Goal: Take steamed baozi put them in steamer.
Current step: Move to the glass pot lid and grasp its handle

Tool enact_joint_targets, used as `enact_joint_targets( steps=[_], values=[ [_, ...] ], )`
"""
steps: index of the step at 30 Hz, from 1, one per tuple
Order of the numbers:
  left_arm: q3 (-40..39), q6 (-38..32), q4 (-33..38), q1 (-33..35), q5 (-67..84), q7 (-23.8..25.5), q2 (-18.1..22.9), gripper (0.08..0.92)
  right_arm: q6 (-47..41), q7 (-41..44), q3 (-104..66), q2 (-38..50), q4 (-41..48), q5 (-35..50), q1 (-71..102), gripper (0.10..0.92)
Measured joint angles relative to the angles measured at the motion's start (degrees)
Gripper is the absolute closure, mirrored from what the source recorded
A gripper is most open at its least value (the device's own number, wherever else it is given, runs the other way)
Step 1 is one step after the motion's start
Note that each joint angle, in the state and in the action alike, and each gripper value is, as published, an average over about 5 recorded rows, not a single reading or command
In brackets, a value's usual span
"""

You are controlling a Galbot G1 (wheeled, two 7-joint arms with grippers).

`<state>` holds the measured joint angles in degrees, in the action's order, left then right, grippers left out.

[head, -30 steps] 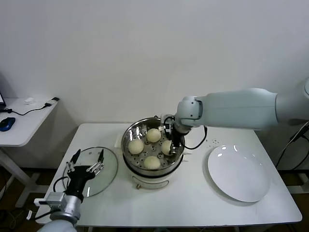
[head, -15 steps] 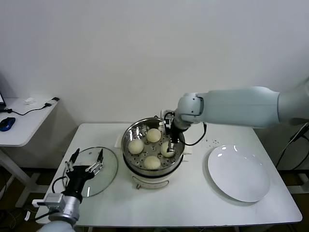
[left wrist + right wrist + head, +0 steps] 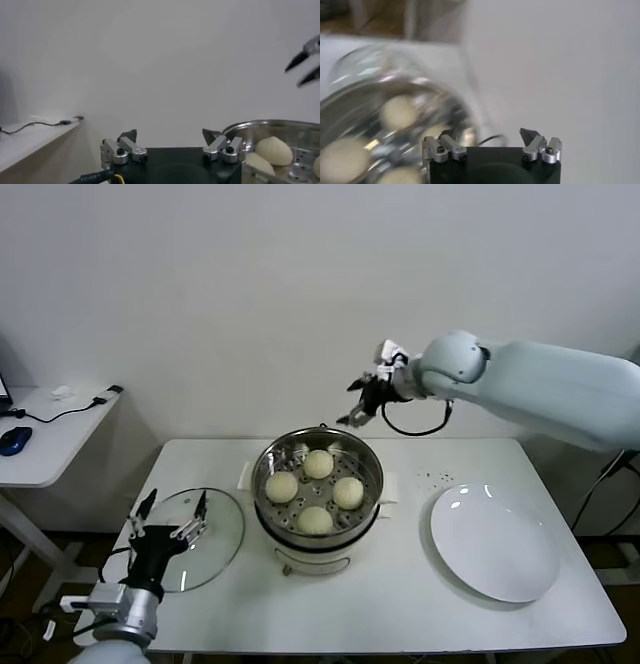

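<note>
The steamer (image 3: 268, 459) stands mid-table, a shiny steel pot on a white base. Several cream-white baozi (image 3: 348, 492) rest on its perforated tray. My right gripper (image 3: 358, 406) hangs open and empty in the air above the pot's far right rim. In the right wrist view the steamer (image 3: 350, 100) and its baozi (image 3: 399, 112) lie below my right gripper (image 3: 490, 136), blurred. My left gripper (image 3: 170, 506) stands open and empty over the glass lid (image 3: 225, 529) at the front left. The left wrist view shows my left gripper (image 3: 170, 135) open, with the steamer (image 3: 260, 127) and a baozi (image 3: 274, 150) beyond.
A flat white plate (image 3: 494, 542), bare, lies at the table's right. The glass lid lies flat left of the steamer. A side table (image 3: 45, 439) with a cable and a blue mouse (image 3: 14, 439) stands farther left. A white wall rises behind.
My right gripper let go of a baozi on the tray's right side, opened, and rose up and back out of the steamer. The left arm has barely moved.
</note>
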<state>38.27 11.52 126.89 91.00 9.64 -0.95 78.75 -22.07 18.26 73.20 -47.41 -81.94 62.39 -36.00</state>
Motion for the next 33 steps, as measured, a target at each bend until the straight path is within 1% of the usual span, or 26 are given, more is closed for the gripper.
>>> enact_joint_targets(
  steps=[4,8,11,15,19,25,29,33],
  values=[
    [0.6,0.0,-0.3,-0.4,-0.3,-0.2,-0.9,0.177,2.3,-6.0,-13.0,6.7,-1.8,-1.9,9.6,0.203],
    [0.8,-0.2,-0.8,-1.1,-0.9,-0.3,-1.6,0.177,5.0,-10.0,-28.1,12.5,-4.0,-5.6,23.4,0.203],
    [1.0,-0.1,-1.1,-1.5,-1.1,-0.5,-2.1,0.177,7.2,-11.9,-39.6,14.8,-5.8,-8.5,34.9,0.203],
    [1.0,-0.2,-1.7,-1.8,-1.6,-0.6,-2.8,0.177,10.5,-13.2,-54.9,14.7,-8.2,-13.0,50.1,0.203],
    [0.8,-0.8,-2.4,-2.3,-2.5,-0.9,-3.5,0.177,14.4,-13.7,-70.2,11.2,-10.6,-17.8,65.4,0.203],
    [0.5,-1.2,-3.6,-3.0,-3.6,-1.7,-4.4,0.177,21.0,-14.5,-91.5,1.9,-13.8,-25.2,87.8,0.203],
    [0.4,-1.6,-4.3,-3.2,-4.2,-2.2,-4.8,0.177,26.3,-14.8,-101.0,-5.8,-15.2,-29.5,100.7,0.203],
    [0.4,-2.4,-5.1,-3.0,-5.2,-2.8,-5.3,0.177,31.5,-14.9,-106.8,-13.4,-16.2,-32.7,111.2,0.203]
  ],
)
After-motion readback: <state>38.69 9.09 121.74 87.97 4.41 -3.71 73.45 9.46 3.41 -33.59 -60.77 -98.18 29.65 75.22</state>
